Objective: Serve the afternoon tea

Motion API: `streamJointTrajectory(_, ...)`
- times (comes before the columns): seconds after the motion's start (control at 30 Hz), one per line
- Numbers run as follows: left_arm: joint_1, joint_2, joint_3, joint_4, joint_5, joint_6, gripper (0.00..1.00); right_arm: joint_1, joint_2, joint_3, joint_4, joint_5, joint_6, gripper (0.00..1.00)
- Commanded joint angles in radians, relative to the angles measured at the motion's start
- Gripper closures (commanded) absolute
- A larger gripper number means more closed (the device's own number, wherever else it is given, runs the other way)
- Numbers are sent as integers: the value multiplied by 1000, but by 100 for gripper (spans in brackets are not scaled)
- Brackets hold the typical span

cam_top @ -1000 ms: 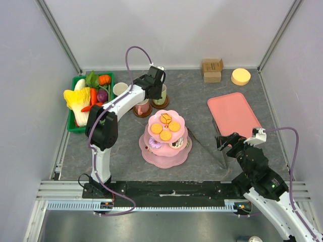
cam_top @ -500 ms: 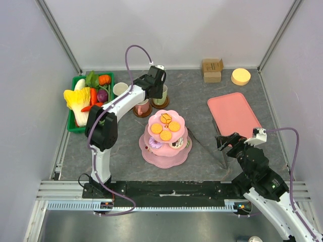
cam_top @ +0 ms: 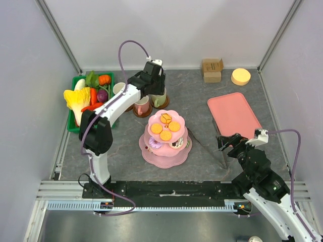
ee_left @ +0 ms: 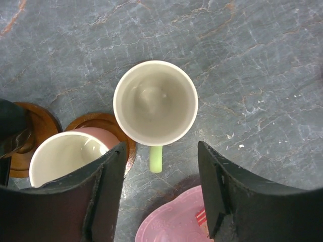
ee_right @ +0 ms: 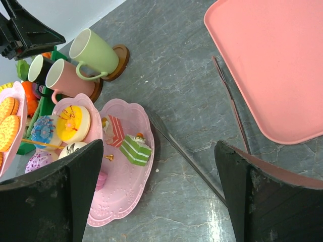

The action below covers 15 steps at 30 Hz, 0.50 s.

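A pale green mug (ee_left: 155,102) stands upright on a brown saucer (ee_right: 121,55), its handle toward the pink tiered stand (cam_top: 165,135). My left gripper (ee_left: 161,149) hovers open above that handle, holding nothing. Beside it a pink mug (ee_left: 65,157) sits on its own saucer (ee_left: 103,124), and a dark mug (ee_right: 38,68) stands further left. The stand carries orange biscuits (cam_top: 160,128), donuts (ee_right: 73,123) and cake bits (ee_right: 133,149). My right gripper (cam_top: 229,142) is open and empty at the near right, over bare table.
A pink tray (cam_top: 233,113) lies at the right, with a thin metal tool (ee_right: 187,151) on the table beside it. A green basket of toy vegetables (cam_top: 88,98) stands at the left. Two small boxes (cam_top: 212,69) and a yellow disc (cam_top: 241,76) sit at the back.
My left gripper has opened and risen a little. The right arm has barely moved.
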Motion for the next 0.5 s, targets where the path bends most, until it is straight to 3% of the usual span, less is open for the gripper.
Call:
streamJointTrajectory(0.0, -4, -101, 11, -11, 36, -41, 29, 1, -21, 34, 23, -2, -8, 2)
streamJointTrajectory(0.17, -7, -216, 8, -57, 36, -71, 10, 1, -19, 32, 32, -1, -12, 2)
streamJointTrajectory(0.37, -5, -477, -36, -167, 10, -129, 4, 1, 1, 34, 35, -22, -17, 2)
streamJointTrajectory(0.47, -5, -660, -149, -238, -42, -217, 4, 1, 11, 39, 36, -22, -20, 2)
